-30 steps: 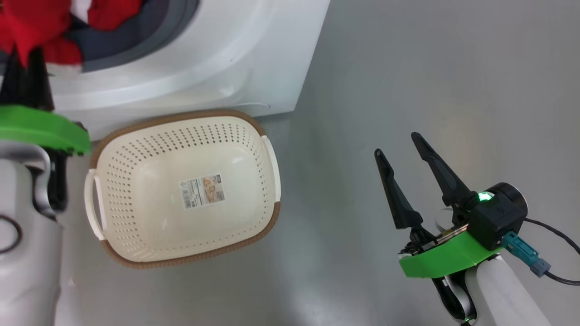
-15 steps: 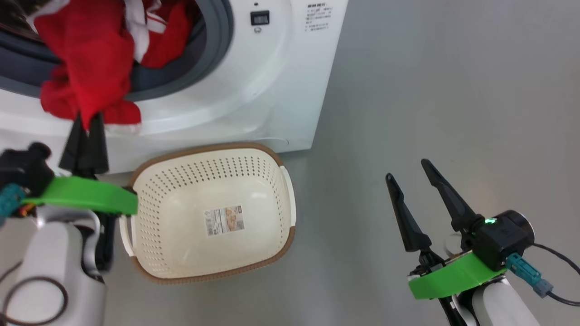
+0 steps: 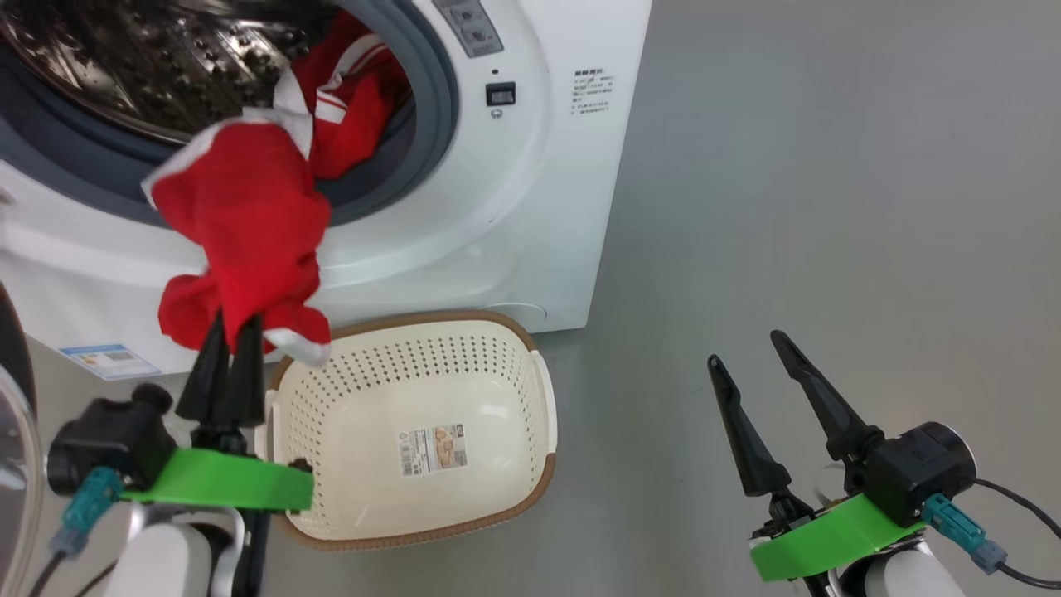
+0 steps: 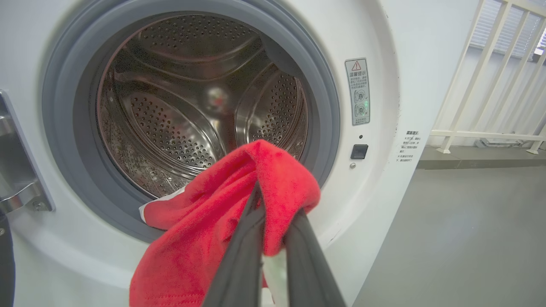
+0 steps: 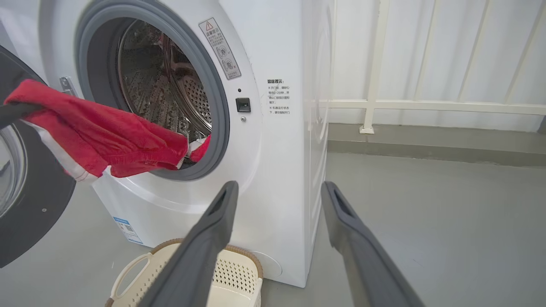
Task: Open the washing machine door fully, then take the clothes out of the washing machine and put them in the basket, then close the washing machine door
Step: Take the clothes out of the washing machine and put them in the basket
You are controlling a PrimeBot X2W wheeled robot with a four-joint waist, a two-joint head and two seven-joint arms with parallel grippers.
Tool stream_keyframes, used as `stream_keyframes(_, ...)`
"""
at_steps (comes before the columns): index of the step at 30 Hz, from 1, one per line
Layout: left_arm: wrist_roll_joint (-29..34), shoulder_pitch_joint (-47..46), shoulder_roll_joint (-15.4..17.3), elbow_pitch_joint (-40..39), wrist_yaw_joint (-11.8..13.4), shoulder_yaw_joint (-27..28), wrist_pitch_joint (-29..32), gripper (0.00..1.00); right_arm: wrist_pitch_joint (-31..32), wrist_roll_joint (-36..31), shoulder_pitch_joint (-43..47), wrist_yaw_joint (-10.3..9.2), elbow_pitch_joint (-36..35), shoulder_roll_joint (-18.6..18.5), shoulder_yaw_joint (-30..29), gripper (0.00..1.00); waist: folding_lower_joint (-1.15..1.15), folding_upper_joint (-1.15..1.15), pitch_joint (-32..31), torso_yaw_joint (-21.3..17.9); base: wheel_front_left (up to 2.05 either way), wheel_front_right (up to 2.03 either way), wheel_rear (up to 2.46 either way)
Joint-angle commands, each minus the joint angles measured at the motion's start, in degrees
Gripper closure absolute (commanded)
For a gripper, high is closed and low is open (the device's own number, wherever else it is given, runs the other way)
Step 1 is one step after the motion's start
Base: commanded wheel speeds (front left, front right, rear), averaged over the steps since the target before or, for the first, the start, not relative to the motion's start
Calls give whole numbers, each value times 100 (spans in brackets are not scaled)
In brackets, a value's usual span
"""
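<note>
Red cloth with white trim hangs bunched, pinched tight in the left gripper just outside the washer mouth, up beside the basket, more red lying inside the drum, right gripper spread wide, empty.

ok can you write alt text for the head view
The robot's shut left hand holds a bright red soft garment with white trim, trailing from the open drum of a big white front-loading washing machine. An empty cream perforated plastic basket sits on the grey floor before the machine; the open right hand hovers at lower right.
</note>
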Motion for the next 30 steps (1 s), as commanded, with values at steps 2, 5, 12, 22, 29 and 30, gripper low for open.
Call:
stream_keyframes(2, 56, 73, 65, -313, 42, 154, -69, 100, -37, -44, 16, 34, -143, 0, 104, 0, 0, 0, -92, 43, 0, 0, 0)
stream_keyframes(5, 49, 236, 51, -518, 82, 144, -65, 100, -37, -22, 31, 34, -157, 0, 103, 0, 0, 0, -134, 50, 0, 0, 0)
stream_keyframes(12, 67, 612, -17, -1046, 230, 54, 93, 100, -37, 21, 59, 34, -193, 0, 95, 0, 0, 0, -145, 48, 0, 0, 0)
stream_keyframes(22, -139, 356, -149, -62, 187, -3, 63, 100, -37, 19, -55, 34, -219, 0, 128, 0, 0, 0, 136, -8, 0, 0, 0)
stream_keyframes(29, -219, -158, -258, 1074, 83, -56, -30, 100, -37, 33, -142, 34, -184, 0, 118, 0, 0, 0, 379, -66, 0, 0, 0)
stream_keyframes(30, -249, -336, -276, 1416, 34, -46, -45, 100, -37, 42, -177, 34, -186, 0, 122, 0, 0, 0, 467, -81, 0, 0, 0)
